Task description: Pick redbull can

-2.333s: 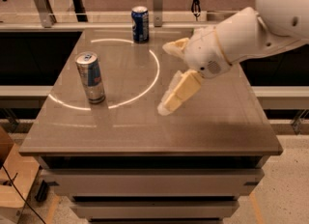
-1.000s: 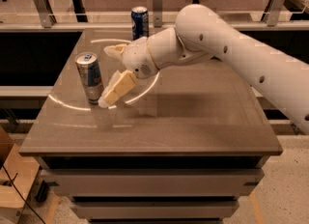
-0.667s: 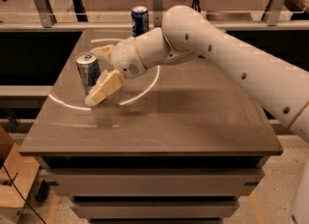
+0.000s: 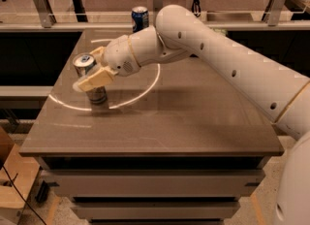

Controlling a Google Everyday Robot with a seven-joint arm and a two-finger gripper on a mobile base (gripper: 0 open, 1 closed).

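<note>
Looking at the camera view, you see the redbull can (image 4: 98, 94) near the left edge of the desk (image 4: 193, 122), roughly midway between its near and far edges and just inside a pale ring of light (image 4: 145, 89) on the desktop. The gripper (image 4: 87, 72) sits right at the can's upper half, its white arm (image 4: 227, 59) reaching in from the right edge, and you cannot tell whether it is clenched on the can or loose. A dark blue can (image 4: 140, 19) stands at the far edge, well apart.
</note>
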